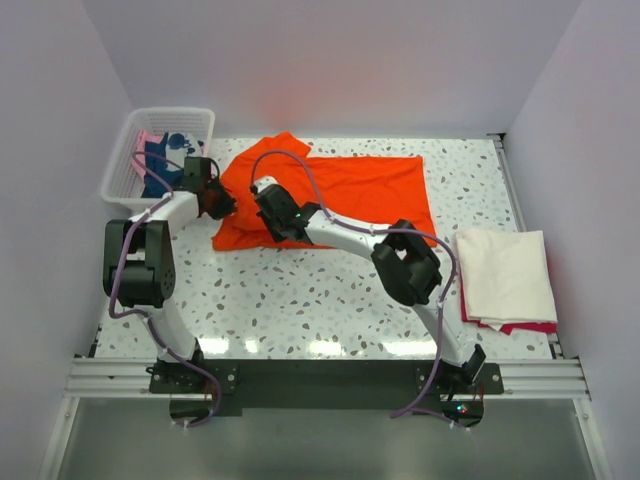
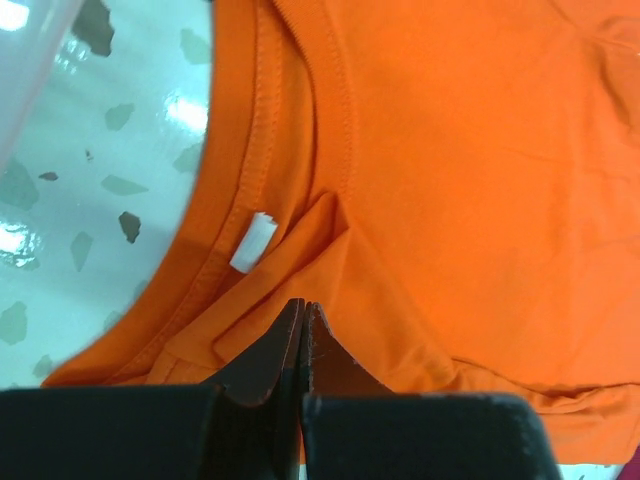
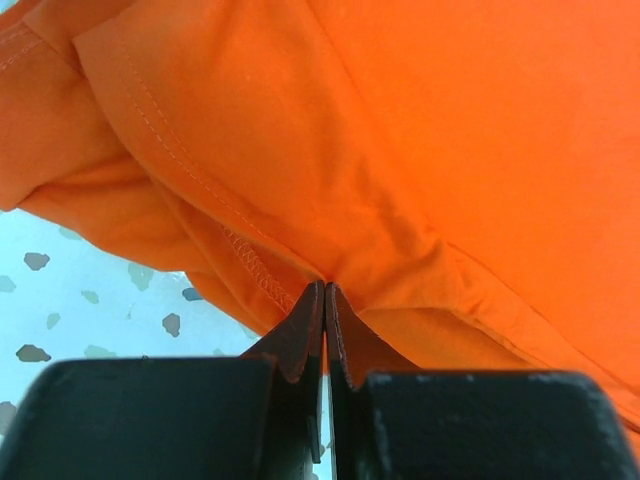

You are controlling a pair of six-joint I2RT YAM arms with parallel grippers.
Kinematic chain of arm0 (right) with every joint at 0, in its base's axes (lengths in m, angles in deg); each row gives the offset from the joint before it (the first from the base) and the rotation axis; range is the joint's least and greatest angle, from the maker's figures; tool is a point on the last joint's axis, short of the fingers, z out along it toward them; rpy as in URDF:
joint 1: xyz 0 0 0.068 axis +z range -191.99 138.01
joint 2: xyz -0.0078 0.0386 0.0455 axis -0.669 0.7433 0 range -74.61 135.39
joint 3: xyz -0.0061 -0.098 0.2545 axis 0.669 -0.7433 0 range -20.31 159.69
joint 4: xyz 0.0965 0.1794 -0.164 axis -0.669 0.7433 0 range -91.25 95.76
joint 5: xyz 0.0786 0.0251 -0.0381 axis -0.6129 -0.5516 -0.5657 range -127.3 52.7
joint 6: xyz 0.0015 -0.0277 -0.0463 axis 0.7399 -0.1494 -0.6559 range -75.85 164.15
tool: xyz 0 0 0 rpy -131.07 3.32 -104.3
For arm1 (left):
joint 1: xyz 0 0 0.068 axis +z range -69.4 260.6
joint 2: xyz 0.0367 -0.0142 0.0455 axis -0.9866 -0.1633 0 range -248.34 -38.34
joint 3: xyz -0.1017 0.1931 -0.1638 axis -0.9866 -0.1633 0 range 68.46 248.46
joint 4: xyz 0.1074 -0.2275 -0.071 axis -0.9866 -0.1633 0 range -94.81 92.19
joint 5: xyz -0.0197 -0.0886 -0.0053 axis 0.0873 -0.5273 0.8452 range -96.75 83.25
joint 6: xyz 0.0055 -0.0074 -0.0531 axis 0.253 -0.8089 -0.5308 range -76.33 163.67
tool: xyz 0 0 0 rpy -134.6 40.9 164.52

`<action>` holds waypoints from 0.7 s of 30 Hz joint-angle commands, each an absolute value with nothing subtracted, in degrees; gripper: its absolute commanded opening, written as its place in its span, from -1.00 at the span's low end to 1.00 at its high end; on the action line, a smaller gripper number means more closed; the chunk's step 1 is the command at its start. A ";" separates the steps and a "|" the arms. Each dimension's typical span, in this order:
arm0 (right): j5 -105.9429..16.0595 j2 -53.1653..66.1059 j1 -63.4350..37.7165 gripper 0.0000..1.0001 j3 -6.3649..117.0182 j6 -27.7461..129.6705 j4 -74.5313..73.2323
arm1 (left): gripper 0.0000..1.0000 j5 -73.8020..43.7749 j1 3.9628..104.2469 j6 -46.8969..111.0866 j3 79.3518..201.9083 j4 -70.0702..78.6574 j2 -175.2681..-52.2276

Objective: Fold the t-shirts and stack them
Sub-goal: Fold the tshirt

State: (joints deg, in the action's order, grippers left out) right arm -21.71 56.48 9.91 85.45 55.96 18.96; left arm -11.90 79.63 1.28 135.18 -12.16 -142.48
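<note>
Spread across the far middle of the tabletop point(image 1: 300, 295): orange t-shirt point(image 1: 365, 190), flat toward the right, bunched and folded over at its left end. At that left end, left hand point(image 1: 220, 205) closed, fingertips pressed together on a small ridge of orange cloth just beside the collar and its white label point(image 2: 252, 242). Just right of it, right hand point(image 1: 275, 222) closed too, pinching a stitched hem fold along the shirt's near edge. At the right edge, well apart: folded cream t-shirt point(image 1: 505, 272) lying on a red t-shirt point(image 1: 525, 326). In the far left corner, basket point(image 1: 122, 165) holding a navy t-shirt point(image 1: 158, 170) and a pink t-shirt point(image 1: 150, 137).
</note>
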 commanded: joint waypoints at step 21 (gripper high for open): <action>-23.32 53.09 6.00 -1.00 86.57 58.91 18.79 | -0.26 -8.51 77.35 1.05 133.06 -11.70 -140.03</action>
State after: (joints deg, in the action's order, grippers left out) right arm -22.45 56.48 5.89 85.60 58.08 19.05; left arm -9.65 77.80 1.26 132.84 -13.12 -142.35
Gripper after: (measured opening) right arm 0.010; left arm 0.368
